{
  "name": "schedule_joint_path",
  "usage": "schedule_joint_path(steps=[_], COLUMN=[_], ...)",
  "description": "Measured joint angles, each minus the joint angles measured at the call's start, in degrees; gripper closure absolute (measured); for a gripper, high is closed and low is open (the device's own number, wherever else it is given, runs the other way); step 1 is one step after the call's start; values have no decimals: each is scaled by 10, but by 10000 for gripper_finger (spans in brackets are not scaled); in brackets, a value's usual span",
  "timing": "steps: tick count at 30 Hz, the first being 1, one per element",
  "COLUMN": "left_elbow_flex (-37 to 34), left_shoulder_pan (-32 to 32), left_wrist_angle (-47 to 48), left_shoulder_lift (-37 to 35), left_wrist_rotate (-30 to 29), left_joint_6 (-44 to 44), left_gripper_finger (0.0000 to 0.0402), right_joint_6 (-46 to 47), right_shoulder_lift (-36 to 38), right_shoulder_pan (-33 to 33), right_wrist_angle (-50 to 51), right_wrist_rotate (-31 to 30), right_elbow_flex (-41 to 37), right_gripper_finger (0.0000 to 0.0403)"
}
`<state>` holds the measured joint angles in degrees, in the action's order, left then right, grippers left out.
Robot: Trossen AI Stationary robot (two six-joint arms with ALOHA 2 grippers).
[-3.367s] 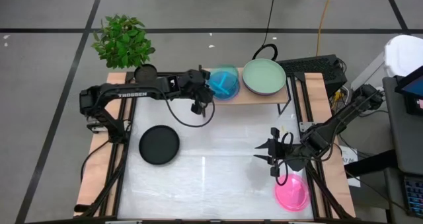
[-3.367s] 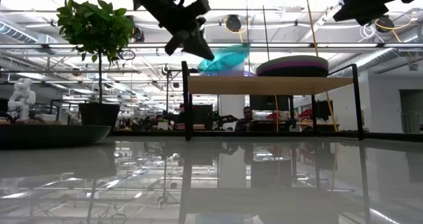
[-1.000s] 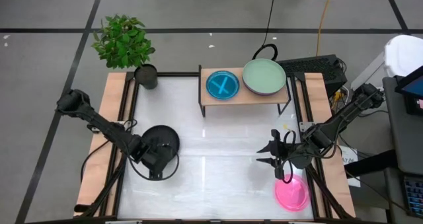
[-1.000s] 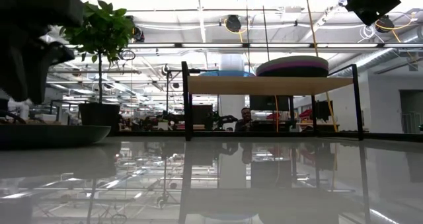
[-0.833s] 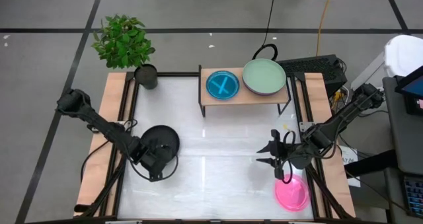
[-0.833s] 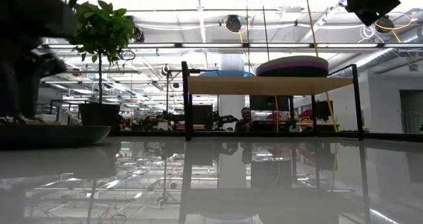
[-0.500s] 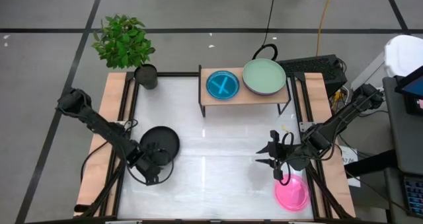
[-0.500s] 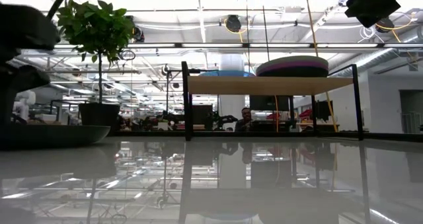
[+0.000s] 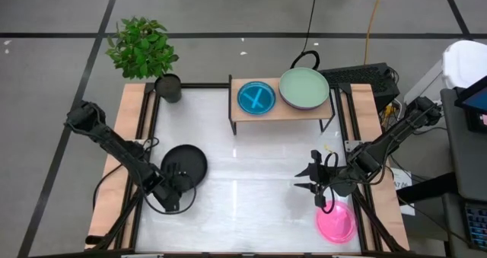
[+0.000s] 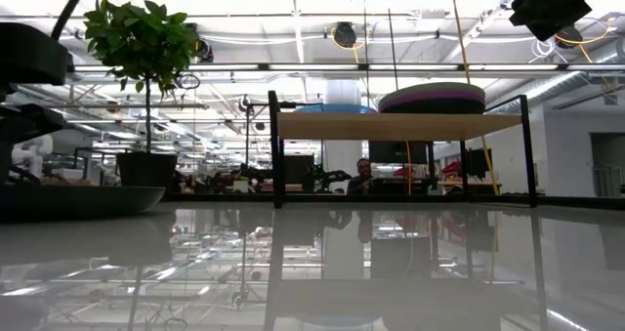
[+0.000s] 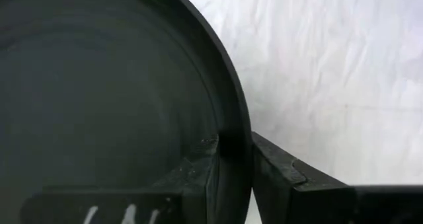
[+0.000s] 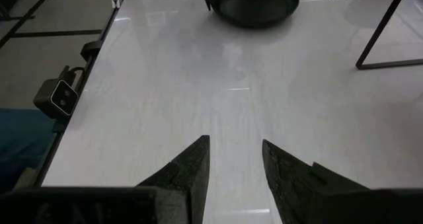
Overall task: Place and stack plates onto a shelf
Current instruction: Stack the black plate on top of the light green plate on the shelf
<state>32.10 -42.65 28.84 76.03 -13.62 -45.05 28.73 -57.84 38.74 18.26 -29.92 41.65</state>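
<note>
A black plate [image 9: 186,163] lies flat on the table's left half. My left gripper [image 9: 179,180] is at its near rim and shut on it; the left wrist view shows the rim [image 11: 232,128] between the fingers. My right gripper [image 9: 308,179] hovers open over the table's right half, just beyond a pink plate [image 9: 335,221] lying near the near right corner. The shelf [image 9: 281,110] stands at the far edge. It carries a cyan plate [image 9: 256,98] and a stack topped by a sage green plate [image 9: 304,88]. The low view shows purple in that stack [image 10: 432,99]. My left gripper holds the black plate by its near rim [image 11: 231,135]. One finger [image 11: 198,174] is inside the plate and the other [image 11: 277,174] outside. The fingers come in low, slanting from the table's near left side. The plate still lies flat on the table.
A potted plant [image 9: 141,46] and its dark pot [image 9: 168,87] stand at the far left corner. The shelf's black legs [image 12: 390,26] rise from the table. Bare white tabletop [image 9: 243,205] lies between the two arms.
My left gripper has come from beside the shelf's cyan plate toward the table's near left corner, dropping low to the black plate's near rim. The plate has kept its place.
</note>
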Motion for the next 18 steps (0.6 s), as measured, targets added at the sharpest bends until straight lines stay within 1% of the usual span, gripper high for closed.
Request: schedule_joint_path(steps=[3,8,13,18], left_elbow_flex=[0,0,8,71], left_shoulder_pan=[-8,-17,-26,-26], left_wrist_angle=[4,3,11,63], left_shoulder_lift=[1,0,1,1], left_wrist_rotate=[-26,-45,-45,-28], left_joint_6=[29,78,111,190], left_gripper_finger=[333,387,390,391], right_joint_6=[1,6,6,-3], right_shoulder_lift=[0,0,0,-2], right_shoulder_pan=[0,0,0,0], right_wrist_angle=[0,0,-2,-10], right_wrist_rotate=[0,0,0,-1], right_elbow_flex=[0,0,0,0], right_gripper_finger=[282,282,282,282])
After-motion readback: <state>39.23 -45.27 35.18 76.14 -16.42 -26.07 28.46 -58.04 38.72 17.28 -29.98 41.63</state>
